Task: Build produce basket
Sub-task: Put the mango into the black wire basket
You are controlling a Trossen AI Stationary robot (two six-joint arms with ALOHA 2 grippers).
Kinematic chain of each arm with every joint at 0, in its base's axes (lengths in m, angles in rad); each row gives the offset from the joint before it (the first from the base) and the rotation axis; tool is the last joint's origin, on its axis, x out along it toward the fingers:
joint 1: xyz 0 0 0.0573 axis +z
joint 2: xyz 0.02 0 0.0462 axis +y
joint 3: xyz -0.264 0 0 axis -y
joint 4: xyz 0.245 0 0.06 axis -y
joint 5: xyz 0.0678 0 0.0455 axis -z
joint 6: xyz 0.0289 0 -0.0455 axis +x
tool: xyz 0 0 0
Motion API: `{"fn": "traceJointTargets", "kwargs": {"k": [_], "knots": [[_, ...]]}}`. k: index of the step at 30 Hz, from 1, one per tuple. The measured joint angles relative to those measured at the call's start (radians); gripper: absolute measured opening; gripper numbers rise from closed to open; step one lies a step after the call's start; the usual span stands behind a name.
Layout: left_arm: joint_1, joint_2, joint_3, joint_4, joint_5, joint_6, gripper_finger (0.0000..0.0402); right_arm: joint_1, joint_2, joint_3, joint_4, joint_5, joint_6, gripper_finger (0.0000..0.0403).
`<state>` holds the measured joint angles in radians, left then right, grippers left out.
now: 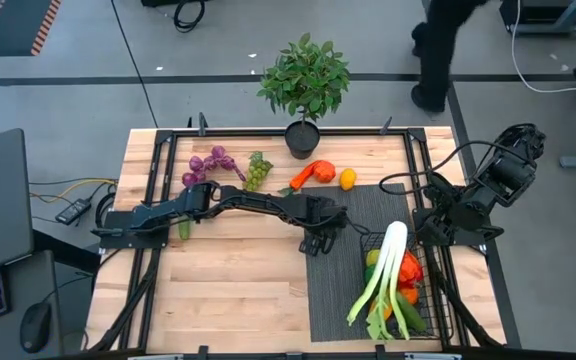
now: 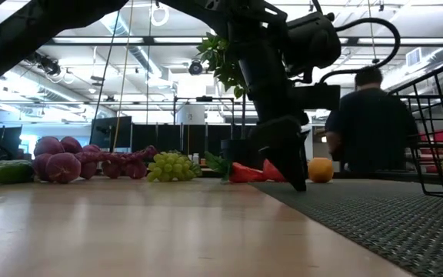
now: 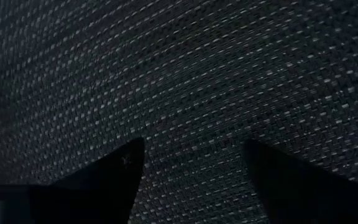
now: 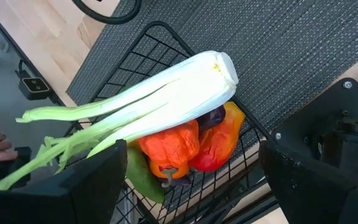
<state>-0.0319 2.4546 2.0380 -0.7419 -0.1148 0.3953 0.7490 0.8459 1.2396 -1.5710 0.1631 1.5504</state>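
Right now your left gripper (image 1: 318, 243) sits low over the woven grey mat (image 1: 353, 215), at its left edge near the middle of the table. Its two dark, wedge-shaped fingers (image 3: 114, 171) stand apart with nothing between them, only the mat's fine ribbed weave showing in the gap. Seen from table height, one fingertip comes down to the mat's surface or just above it; you cannot tell which.

Your right gripper (image 1: 438, 228) waits at the right edge of the table, just beside the far end of the basket (image 1: 446, 305). Its blunt black fingers (image 4: 73, 186) are spread wide and hold nothing.

The basket is a black wire-mesh box standing on the near right part of the mat. A long leek (image 1: 383, 270) lies across its top, smooth white at the thick far end and splitting into thin green leaves that hang over the near rim. Beneath it you can see glossy, lumpy peppers (image 4: 194, 146) in orange and red, with something green under them.

More produce lies on the pale wooden table (image 1: 228, 290) at the far side: a string of round purple onions (image 1: 211, 165), a smaller bunch of green grapes (image 1: 257, 171), an orange-red carrot (image 1: 303, 176) and pepper (image 1: 322, 172) touching each other, and a small yellow citrus (image 1: 347, 179). A green cucumber (image 1: 183, 228) lies to the left, beside the left arm. A leafy plant in a black pot (image 1: 303, 138) stands at the far edge.
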Motion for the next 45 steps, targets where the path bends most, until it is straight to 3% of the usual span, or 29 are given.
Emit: {"fn": "traceJointTargets", "kwargs": {"k": [6, 16, 22, 32, 37, 40, 45], "knots": [[-0.005, 0.01, 0.001, 0.013, 0.01, 0.115, 0.0286, 0.0, 0.0, 0.0, 0.0, 0.0, 0.01, 0.0365], [-0.005, 0.006, -0.001, 0.033, 0.005, 0.126, 0.0286, 0.0, 0.0, 0.0, 0.0, 0.027, 0.017, 0.0365], [-0.008, -0.007, 0.019, 0.018, -0.072, 0.167, 0.0286, 0.0, 0.0, 0.0, 0.0, 0.027, 0.002, 0.0365], [-0.003, -0.008, 0.218, -0.109, -0.258, 0.126, 0.0286, 0.0, 0.0, 0.0, 0.0, 0.035, -0.026, 0.0365], [0.007, -0.011, 0.317, -0.25, -0.282, 0.007, 0.0286, 0.0, 0.0, 0.0, 0.0, 0.052, -0.078, 0.0365], [0.019, -0.036, 0.31, -0.325, -0.335, -0.13, 0.0286, 0.0, -0.001, 0.0, 0.0, 0.1, -0.107, 0.0365], [0.059, -0.077, 0.317, -0.543, -0.332, -0.597, 0.0286, -0.004, -0.002, 0.0, 0.0, 0.191, -0.113, 0.0365]]}}
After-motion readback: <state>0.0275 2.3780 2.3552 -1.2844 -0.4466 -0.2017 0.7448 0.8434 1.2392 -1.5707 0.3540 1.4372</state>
